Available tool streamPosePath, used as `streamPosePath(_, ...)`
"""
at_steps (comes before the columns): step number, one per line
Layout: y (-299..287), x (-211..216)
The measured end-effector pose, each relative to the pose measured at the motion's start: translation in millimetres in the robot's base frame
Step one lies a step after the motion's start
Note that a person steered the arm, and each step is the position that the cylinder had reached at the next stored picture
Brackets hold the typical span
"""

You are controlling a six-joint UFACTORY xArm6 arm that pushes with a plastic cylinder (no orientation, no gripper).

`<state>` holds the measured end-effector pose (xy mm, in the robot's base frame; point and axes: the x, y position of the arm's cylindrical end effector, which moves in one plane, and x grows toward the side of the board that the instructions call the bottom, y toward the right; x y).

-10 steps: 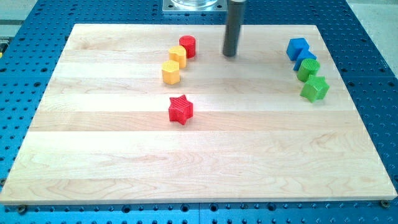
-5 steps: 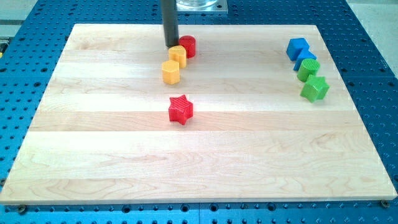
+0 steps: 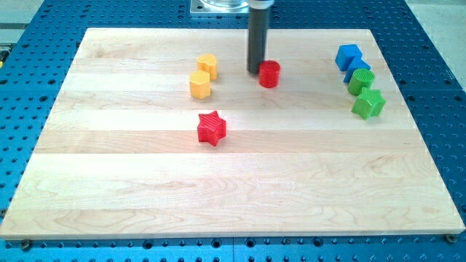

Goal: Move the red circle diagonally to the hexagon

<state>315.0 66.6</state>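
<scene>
Blue perforated metal is showing on every side of a pale wooden board that is filling most of the frame. At the top edge, a grey metal mount is poking into view above the board.

A dark rod is coming straight down from the top centre, and my tip is resting on the board in the upper middle. The rod is carrying no jaws, so it is neither opening nor closing on anything; it is only pressing sideways. The red circle is sitting just right of my tip, touching it or very nearly so.

Left of the rod, two yellow blocks are lying close together in the upper left-centre: a yellow block whose shape I cannot make out, and the yellow hexagon just below and slightly left of it. Both are well apart from the red circle.

A red star is lying below the hexagon, near the middle of the board.

At the upper right, four blocks are forming a tight column: a blue cube on top, a second blue block partly hidden below it, a green block next, and a green star-like block lowest.
</scene>
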Motion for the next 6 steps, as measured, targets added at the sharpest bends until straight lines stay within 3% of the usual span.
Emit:
streamPosePath(1, 25, 4)
streamPosePath(3, 31, 90)
streamPosePath(4, 34, 81)
streamPosePath(5, -8, 96)
streamPosePath(6, -17, 140)
